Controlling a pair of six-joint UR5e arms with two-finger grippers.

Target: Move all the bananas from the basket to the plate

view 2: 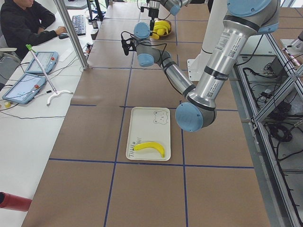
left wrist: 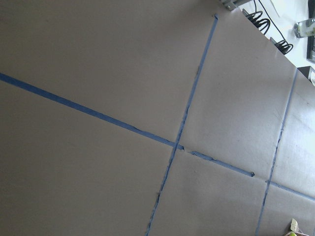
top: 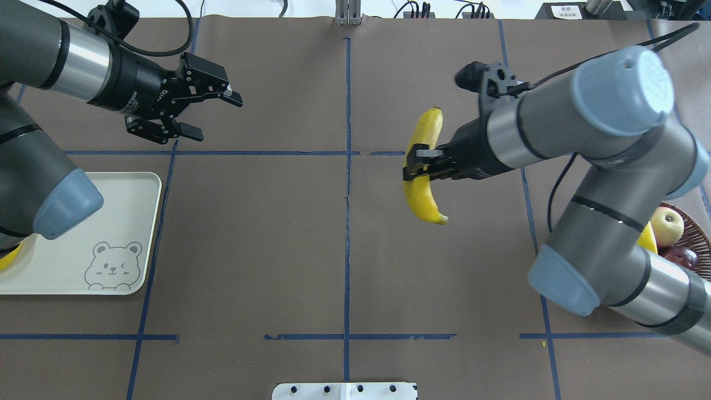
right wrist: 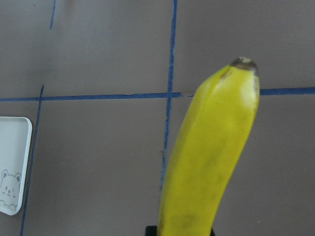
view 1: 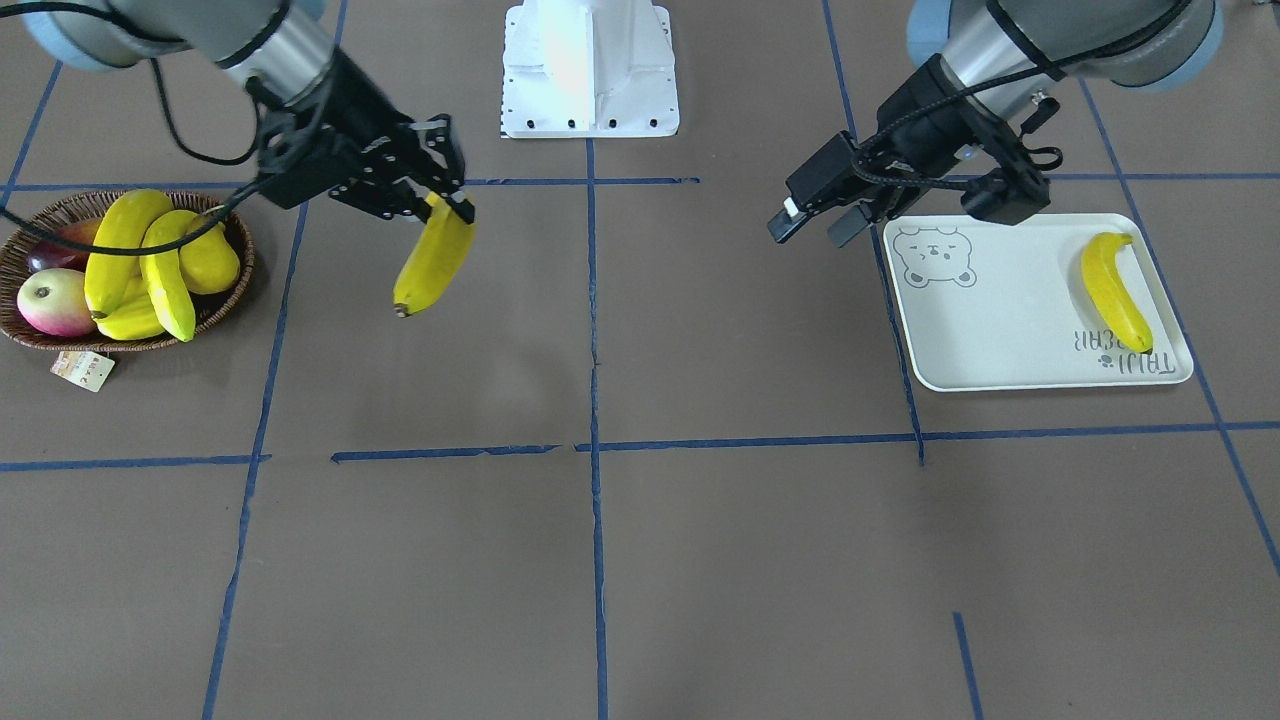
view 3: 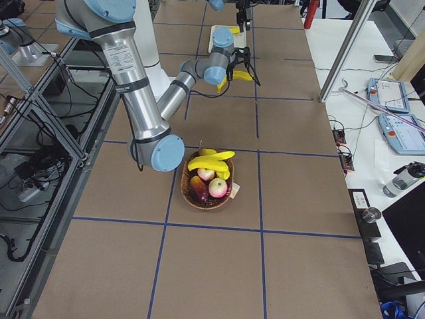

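My right gripper [view 1: 445,200] [top: 416,166] is shut on one banana [view 1: 435,260] [top: 425,161] and holds it in the air over the table's middle, between basket and plate. The banana fills part of the right wrist view [right wrist: 211,162]. The wicker basket [view 1: 238,285] [view 3: 206,207] holds the other bananas [view 1: 150,260]. The plate [view 1: 1000,310] [top: 83,222] with the bear face carries one banana [view 1: 1115,290] [view 2: 150,147] along its lettered end. My left gripper [view 1: 812,232] [top: 216,116] is open and empty, above the table just beyond the plate's bear corner.
An apple [view 1: 55,300] and a dark red fruit [view 1: 50,255] also lie in the basket, and a paper tag [view 1: 82,368] lies beside it. The white robot base [view 1: 590,70] stands at the table's robot-side edge. An operator [view 2: 23,23] sits at a side desk.
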